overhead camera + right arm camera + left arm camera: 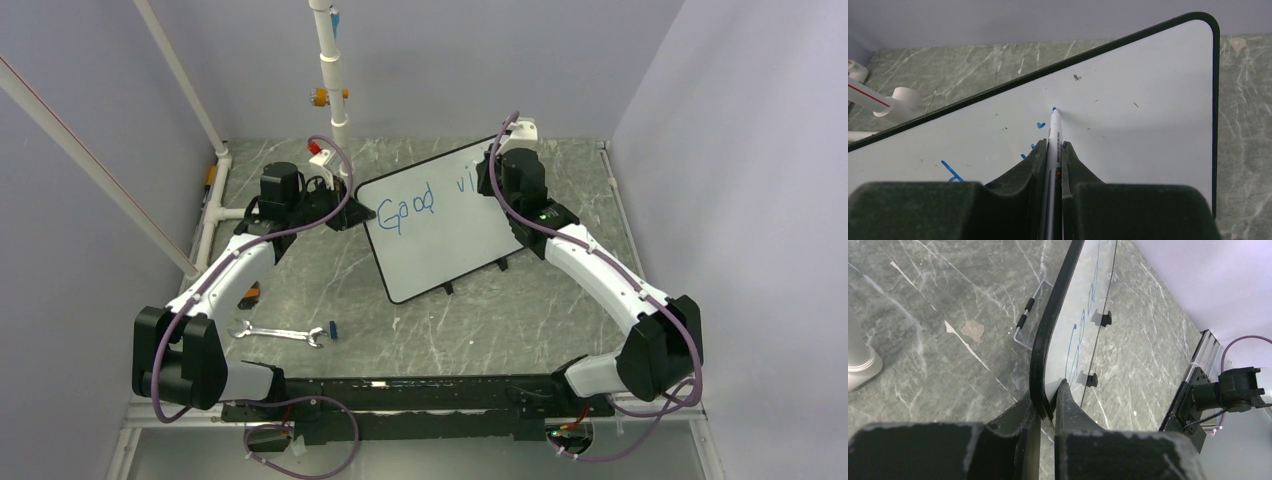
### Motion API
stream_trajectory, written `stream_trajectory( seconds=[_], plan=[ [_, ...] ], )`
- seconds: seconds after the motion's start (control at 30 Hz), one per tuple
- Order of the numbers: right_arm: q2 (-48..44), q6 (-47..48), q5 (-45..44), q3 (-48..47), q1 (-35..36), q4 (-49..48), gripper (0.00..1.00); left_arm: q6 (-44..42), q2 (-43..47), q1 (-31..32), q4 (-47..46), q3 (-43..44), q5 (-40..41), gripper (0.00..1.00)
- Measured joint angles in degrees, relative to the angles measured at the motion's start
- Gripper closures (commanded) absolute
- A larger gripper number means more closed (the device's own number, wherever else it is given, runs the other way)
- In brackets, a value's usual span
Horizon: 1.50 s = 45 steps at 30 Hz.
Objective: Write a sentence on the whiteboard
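The whiteboard [440,240] lies tilted on the marble table, its left corner pinched in my left gripper [350,212]. In the left wrist view that gripper [1048,390] is shut on the black frame of the whiteboard [1088,280]. The sentence [412,204] reads "Good vi" in blue, seen edge-on as the sentence [1073,347] there. My right gripper [497,185] hovers over the board's upper right. In the right wrist view this gripper [1054,144] is shut on a white marker [1054,132], whose blue tip touches the whiteboard [1148,100] just past the last blue strokes [1040,125].
A silver wrench [280,333] and a small blue cap [331,329] lie near the front left. White pipes [330,70] stand at the back and along the left wall. A small wire handle [1023,325] lies beside the board's far edge.
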State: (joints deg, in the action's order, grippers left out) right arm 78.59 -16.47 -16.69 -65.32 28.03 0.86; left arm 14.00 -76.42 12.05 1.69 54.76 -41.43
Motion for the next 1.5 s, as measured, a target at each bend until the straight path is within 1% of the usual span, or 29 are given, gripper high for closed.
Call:
stream_trajectory(
  seconds=[0.2,0.43,0.57,0.83,1.2,1.5],
  plan=[
    [-0.17,-0.66,-0.04,1.77,0.00,-0.68,1.00,0.02,0.00,0.09,0.09,0.00,0.33,1.00],
    [-2.99,-3.10,0.04,10.27,0.00,-0.94,1.00,0.20,0.00,0.17,0.11,0.00,0.57,1.00],
    [-4.13,-4.44,0.17,12.70,0.00,-0.94,1.00,0.24,0.00,0.28,0.13,0.00,0.63,1.00],
    [-4.13,-4.74,0.20,12.17,-0.11,-0.26,1.00,0.22,0.00,0.52,0.13,0.00,0.83,1.00],
    [-1.86,-3.87,0.20,4.63,-0.09,0.48,1.00,-0.02,0.00,0.81,0.09,0.00,1.22,1.00],
    [-0.02,-2.54,-1.60,2.69,-0.11,1.18,1.00,0.02,0.04,1.16,0.09,0.00,1.44,1.00]
  ],
)
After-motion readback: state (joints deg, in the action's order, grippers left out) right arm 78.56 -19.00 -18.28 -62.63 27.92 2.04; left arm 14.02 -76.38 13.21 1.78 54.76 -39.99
